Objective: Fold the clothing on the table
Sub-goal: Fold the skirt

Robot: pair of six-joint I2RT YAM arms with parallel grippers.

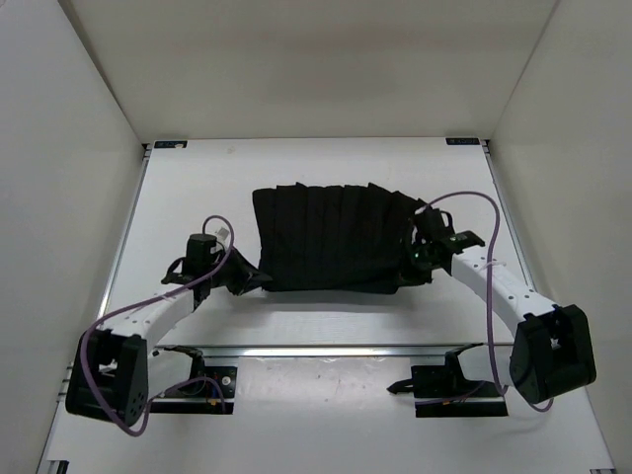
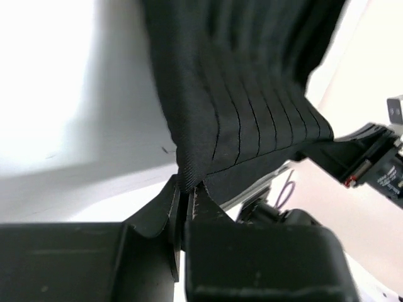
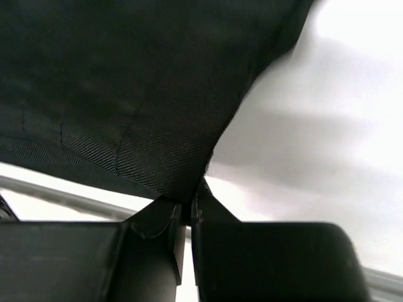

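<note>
Firmly, left hand (image 2: 186,192) and right hand (image 3: 191,202) pinch near corners of the clothing (image 1: 331,237).

1. Top view: bright, even light from above. The white table (image 1: 326,163) and walls (image 1: 59,148) look nearly washed out, and the picture is sharp.
2. A soft grey shadow lies just nearer than the clothing (image 1: 331,237), and the near rail (image 1: 326,351) carries a glare strip.
3. Left wrist view: the table is blown out at upper left. The clothing blurs at the top, and the right background is out of focus.
4. Right wrist view: the table glares white at upper right, crossed by a soft shadow. The clothing is dim, its weave clear only low down.
</note>
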